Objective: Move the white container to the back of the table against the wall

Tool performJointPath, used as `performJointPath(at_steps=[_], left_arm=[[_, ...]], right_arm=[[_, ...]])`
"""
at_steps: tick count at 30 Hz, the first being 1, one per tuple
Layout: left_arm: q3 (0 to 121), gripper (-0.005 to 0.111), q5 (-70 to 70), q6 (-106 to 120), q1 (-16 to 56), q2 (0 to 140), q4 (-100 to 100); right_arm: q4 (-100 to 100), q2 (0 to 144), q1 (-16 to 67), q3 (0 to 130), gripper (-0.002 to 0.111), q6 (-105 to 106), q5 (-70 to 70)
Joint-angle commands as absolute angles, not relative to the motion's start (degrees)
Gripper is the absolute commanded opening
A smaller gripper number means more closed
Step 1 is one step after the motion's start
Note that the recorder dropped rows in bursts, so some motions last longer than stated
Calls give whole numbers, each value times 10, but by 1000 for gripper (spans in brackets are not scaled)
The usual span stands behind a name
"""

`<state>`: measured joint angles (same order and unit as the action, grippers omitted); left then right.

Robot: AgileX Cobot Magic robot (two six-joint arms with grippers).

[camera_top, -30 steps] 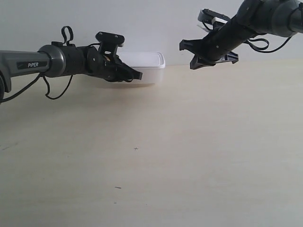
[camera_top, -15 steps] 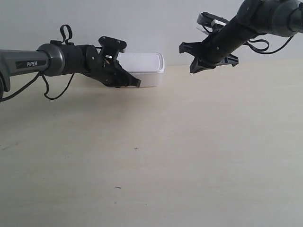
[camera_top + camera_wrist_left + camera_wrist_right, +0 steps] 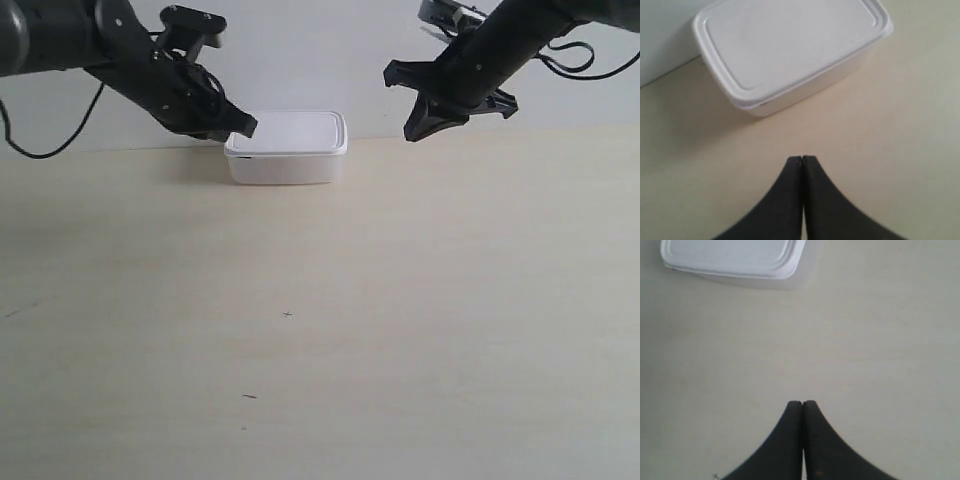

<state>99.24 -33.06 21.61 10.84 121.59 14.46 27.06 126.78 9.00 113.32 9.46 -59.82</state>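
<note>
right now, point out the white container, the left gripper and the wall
white container [image 3: 292, 131], exterior view, middle of lid
left gripper [image 3: 803, 161], left wrist view, shut fingertips
wall [image 3: 300, 50], exterior view, bare patch

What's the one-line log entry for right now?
white container: lid on, at back of table by wall | left gripper: shut, empty, not touching it | right gripper: shut, empty, apart

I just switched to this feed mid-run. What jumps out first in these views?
The white container, lid on, sits at the back of the pale table, right by the wall. The left gripper and the right gripper hang above the table, one on either side of it in the exterior view. Their fingers are pressed shut on nothing.
</note>
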Motion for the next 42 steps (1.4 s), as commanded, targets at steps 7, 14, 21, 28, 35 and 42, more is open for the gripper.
performJointPath(at_steps=[7,14,21,28,35,42], left_arm=[[652,0,-207,270,69,870,247],[444,0,-171,268,69,624,270],[272,0,-169,231,69,377,308],[153,0,-74,237,69,217,313],[95,0,104,237,69,214,312],[95,0,93,237,69,213,311]], right_arm=[[268,1028,89,922,0,152,-588],[271,789,89,683,0,182,-515],[296,541,89,438,0,212,-437],[298,367,89,283,0,215,-276],[300,375,89,221,0,215,-75],[300,384,89,221,0,214,-78]])
